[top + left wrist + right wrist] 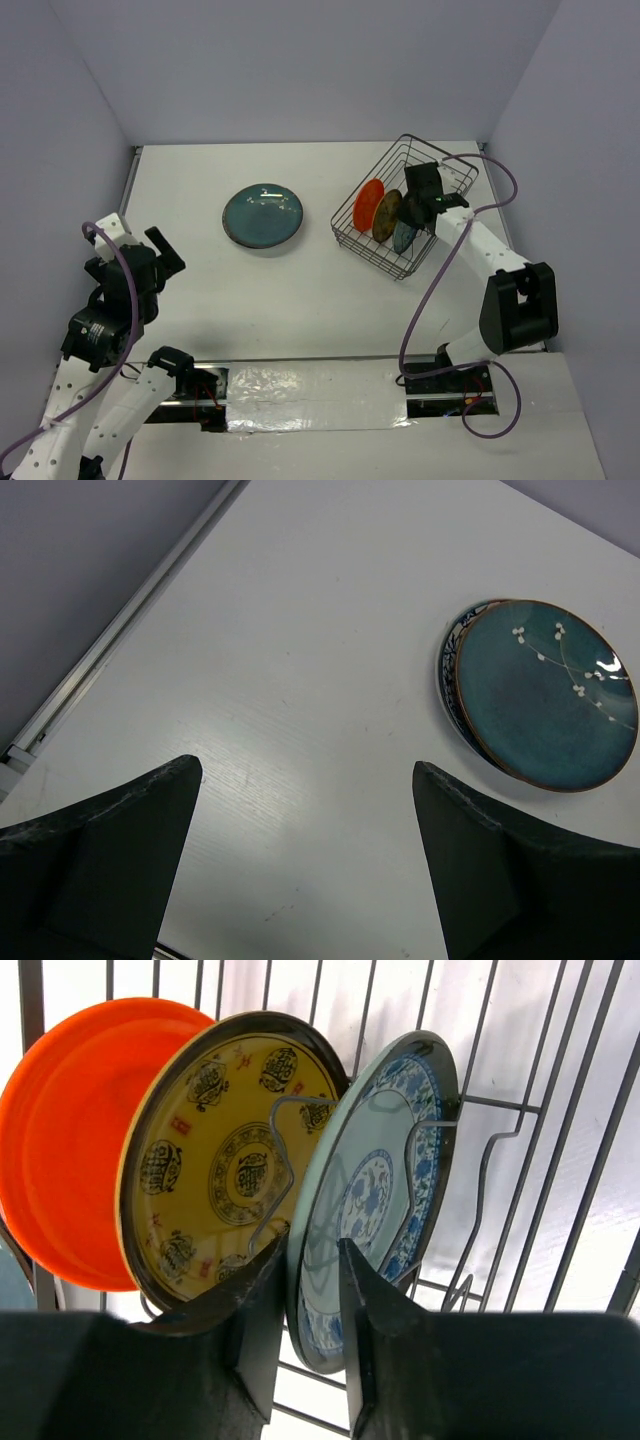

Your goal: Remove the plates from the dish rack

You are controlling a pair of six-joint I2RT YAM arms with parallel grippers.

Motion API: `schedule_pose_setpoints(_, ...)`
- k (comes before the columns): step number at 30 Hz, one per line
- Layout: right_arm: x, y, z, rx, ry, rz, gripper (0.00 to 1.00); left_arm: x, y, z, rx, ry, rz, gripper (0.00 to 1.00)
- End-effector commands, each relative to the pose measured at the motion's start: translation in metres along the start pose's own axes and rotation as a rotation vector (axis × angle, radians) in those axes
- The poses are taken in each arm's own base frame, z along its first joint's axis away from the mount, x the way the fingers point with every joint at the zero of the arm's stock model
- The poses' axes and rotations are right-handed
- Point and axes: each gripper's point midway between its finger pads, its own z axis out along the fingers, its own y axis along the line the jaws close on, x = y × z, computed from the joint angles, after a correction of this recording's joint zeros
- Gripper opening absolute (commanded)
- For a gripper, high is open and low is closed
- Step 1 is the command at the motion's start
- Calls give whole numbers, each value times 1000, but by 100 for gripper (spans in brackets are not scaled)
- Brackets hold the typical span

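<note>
The wire dish rack (368, 256) stands at the right, holding three small plates on edge: orange-red (369, 204), olive-brown (387, 216) and blue-patterned (404, 235). In the right wrist view they stand side by side: orange-red (60, 1140), olive-brown (210, 1150), blue-patterned (380, 1160). My right gripper (312, 1250) reaches into the rack, its jaws closed on either side of the blue-patterned plate's upper rim. The dark teal plate (545, 695) lies flat on the table, on top of another plate whose patterned edge (450, 670) just shows. My left gripper (305, 770) is open and empty, left of that stack.
Rack wires (560, 1160) and a wire divider stand close around the held plate. A metal rail (110, 645) runs along the table's left edge. Grey walls enclose the table on three sides. A purple cable (500, 195) loops over the right arm.
</note>
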Motion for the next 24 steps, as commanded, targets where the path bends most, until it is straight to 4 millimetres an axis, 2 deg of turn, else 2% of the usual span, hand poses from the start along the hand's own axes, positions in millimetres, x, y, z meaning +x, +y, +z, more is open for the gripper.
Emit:
schedule_pose_setpoints(1,-2,-11,2,39,-25,9,32,-7,-5,1,21,-25,-7,99)
schedule_pose_setpoints(7,-10,-9,-14,4,-63,29,17,-7,-6,1,22,-25,-8,99)
schedule_pose_setpoints(9,-11,-9,-18,-6,-68,32,1,-7,-5,1,20,-25,-7,100)
schedule_pose_setpoints(18,-27,2,-37,-55,-103,14,0,-7,-6,0,23,-26,-10,99)
schedule_pose_setpoints(21,-39,10,-53,-92,-126,7,0,-7,-6,0,24,-25,-9,100)
schedule_pose_setpoints(24,-64,26,-86,-162,-183,3,0,-7,-5,0,23,-26,-12,100)
